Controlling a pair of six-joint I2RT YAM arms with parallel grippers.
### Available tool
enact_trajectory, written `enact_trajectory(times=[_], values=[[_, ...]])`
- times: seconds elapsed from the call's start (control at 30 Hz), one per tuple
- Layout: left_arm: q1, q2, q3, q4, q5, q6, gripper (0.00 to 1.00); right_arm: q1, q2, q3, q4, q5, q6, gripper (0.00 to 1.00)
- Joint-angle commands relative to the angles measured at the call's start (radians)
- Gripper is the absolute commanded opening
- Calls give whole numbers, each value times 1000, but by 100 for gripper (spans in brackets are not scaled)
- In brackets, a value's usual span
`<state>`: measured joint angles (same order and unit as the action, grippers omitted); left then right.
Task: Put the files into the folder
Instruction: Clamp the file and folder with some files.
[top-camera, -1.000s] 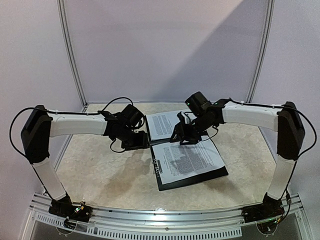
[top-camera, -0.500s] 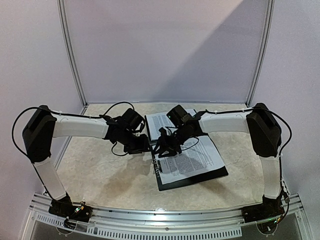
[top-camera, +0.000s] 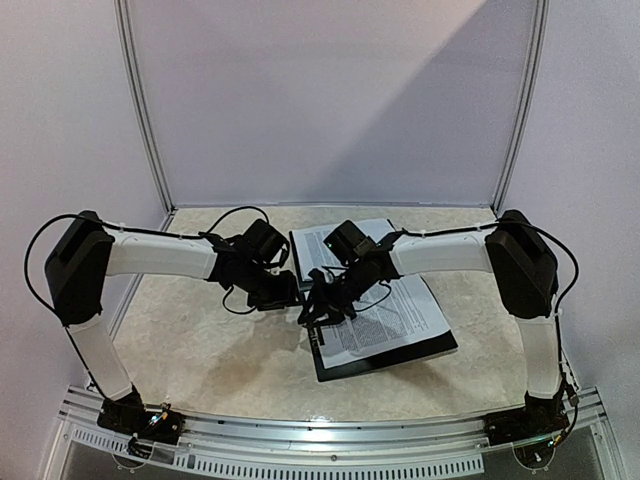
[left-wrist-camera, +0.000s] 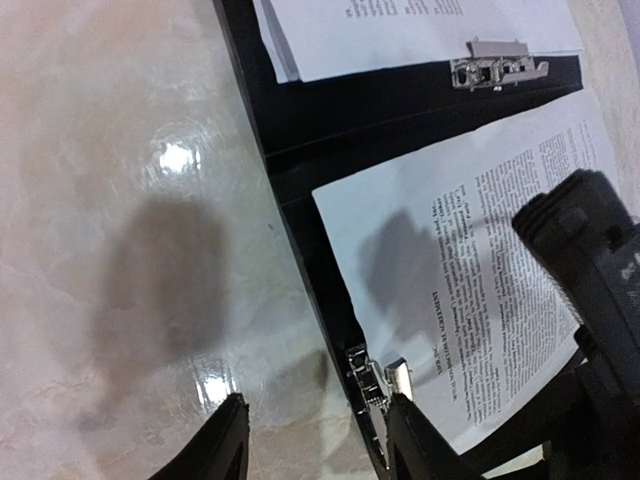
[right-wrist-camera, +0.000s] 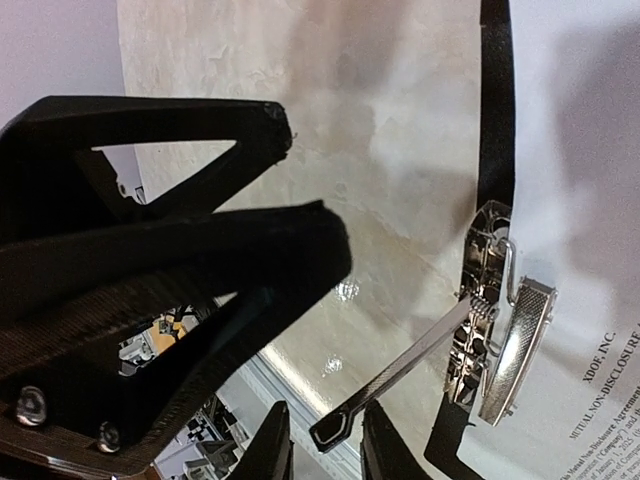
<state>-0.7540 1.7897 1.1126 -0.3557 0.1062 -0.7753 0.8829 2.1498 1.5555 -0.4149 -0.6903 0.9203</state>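
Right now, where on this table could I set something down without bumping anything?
Bare table lies left of the folder, nearer than the left arm, and in the strip between folder and front rail. Crowded: the folder's left edge, where the left gripper and right gripper meet beside the files.

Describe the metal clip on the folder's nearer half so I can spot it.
Start at the big open black folder; its nearer half carries a printed sheet. The clip sits on that half's left edge. Unlike the far clip, its lever reaches into the right tool.
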Motion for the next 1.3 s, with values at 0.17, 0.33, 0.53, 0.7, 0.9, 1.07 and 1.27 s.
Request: enact_trajectory(times=[0.17,0.33,0.53,0.7,0.9,1.07,1.27], values=[[2,26,-2,11,16,4,47,3,-21,-53,14,-7,13,18],[2,25,-3,12,18,3,47,4,-28,-75,25,-6,15,12],[-1,39,-16,28,40,-3,47,5,-54,-122,40,0,19,5],[-16,58,-20,51,78,-11,38,4,-75,-170,69,5,25,3],[-26,92,-23,73,104,-20,21,5,-80,-203,103,2,39,3],[-37,124,-18,87,127,-25,18,5,-80,-209,123,-4,53,2],[-38,151,-13,92,141,-34,16,6,-79,-211,130,-10,56,3]])
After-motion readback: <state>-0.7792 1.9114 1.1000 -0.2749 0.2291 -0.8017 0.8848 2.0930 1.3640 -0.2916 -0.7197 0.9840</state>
